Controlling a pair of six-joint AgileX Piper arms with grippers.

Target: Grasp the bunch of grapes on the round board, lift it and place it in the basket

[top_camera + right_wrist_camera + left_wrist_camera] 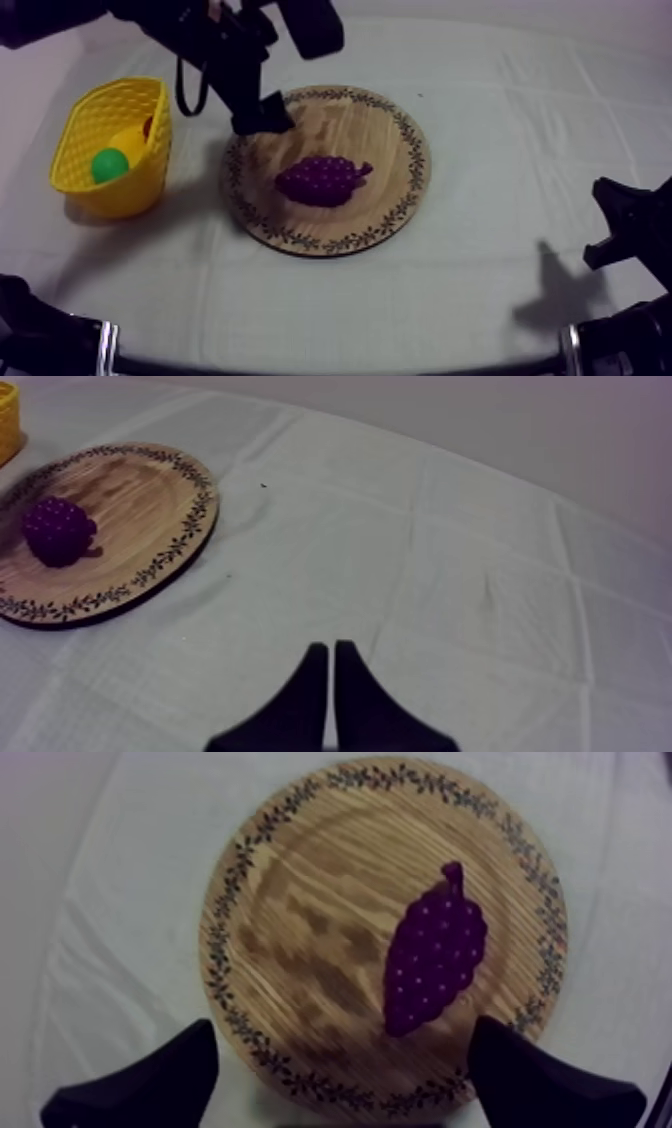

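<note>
The top view sets the latticed yellow basket (85, 125) just left of the round, leaf-rimmed wooden board (392, 130), the left wrist view shows the purple, dotted, tapering bunch of grapes (435, 952) lying on its grain below the left tool (345, 1030), fingers apart, and the right tool (332, 648) hangs pinched together over the clothed counter (450, 576)

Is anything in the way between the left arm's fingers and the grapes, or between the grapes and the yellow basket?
Nothing visible. Only bare wooden board lies between the open left gripper and the bunch of grapes; between grapes and yellow basket, just board and cloth. Its wall must be cleared.
</note>
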